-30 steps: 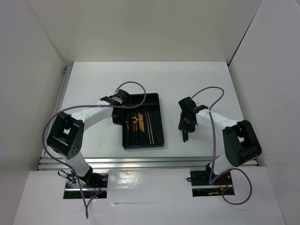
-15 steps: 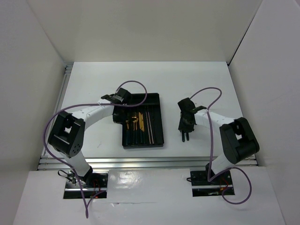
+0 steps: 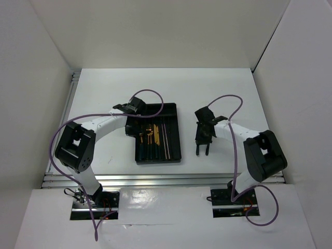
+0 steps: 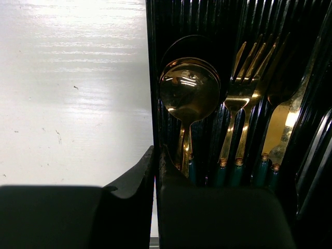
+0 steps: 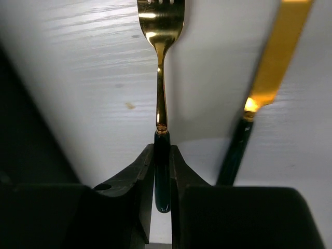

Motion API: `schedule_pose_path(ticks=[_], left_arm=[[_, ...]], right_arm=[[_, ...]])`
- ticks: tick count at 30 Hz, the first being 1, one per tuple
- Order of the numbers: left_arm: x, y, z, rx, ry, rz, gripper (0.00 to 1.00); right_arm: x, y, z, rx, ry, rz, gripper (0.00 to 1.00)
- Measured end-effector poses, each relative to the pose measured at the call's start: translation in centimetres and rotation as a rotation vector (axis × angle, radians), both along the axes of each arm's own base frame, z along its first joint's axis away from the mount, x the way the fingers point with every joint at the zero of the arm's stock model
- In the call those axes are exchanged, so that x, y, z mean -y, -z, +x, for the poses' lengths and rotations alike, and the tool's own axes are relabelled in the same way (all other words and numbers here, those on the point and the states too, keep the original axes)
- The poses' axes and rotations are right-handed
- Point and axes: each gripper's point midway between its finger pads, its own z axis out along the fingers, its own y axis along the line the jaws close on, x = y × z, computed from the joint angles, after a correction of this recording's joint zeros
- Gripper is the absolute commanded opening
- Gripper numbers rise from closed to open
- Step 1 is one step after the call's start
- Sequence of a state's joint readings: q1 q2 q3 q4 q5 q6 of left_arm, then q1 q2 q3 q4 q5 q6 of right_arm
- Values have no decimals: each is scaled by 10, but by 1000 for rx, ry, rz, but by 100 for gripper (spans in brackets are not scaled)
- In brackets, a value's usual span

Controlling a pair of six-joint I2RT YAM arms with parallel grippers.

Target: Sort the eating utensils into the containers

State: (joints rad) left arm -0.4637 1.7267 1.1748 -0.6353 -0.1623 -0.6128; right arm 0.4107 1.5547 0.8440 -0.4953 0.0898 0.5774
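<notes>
Right wrist view, nearest first: right gripper (image 5: 162,155) pinched narrow on dark green handle of fork (image 5: 161,62), gold tines pointing away over white table (image 5: 93,78). Just right of it, knife (image 5: 275,57), apart from fork, not yet sorted. Top view: shifted slightly toward tray (image 3: 174,111) versus second ago. Left gripper (image 4: 156,161) unmoved, pressed together, gripping tray's left wall. Likely means fork in transit to compartment holding forks (image 4: 244,78), next to spoon (image 4: 189,91).
</notes>
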Motion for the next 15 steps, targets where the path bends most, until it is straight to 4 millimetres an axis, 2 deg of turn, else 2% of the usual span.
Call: schedule_pose_path(ticks=[3,7,10,12,15], left_arm=[[0,0,0,0,5,1,0],[1,0,2,1,8,-2,0],[1,0,2,1,8,-2,0],[1,0,2,0,9,-2,0],[2,0,2,0,9,-3,0]], right_arm=[[-20,-22,4,48,-56,39,0],[-66,-87,26,216,-154,135,0],[-98,-134,34,322,-220,201,0],[-116,-150,31,355,-262,233,0],[-140,-150,16,337,-308,264,0]])
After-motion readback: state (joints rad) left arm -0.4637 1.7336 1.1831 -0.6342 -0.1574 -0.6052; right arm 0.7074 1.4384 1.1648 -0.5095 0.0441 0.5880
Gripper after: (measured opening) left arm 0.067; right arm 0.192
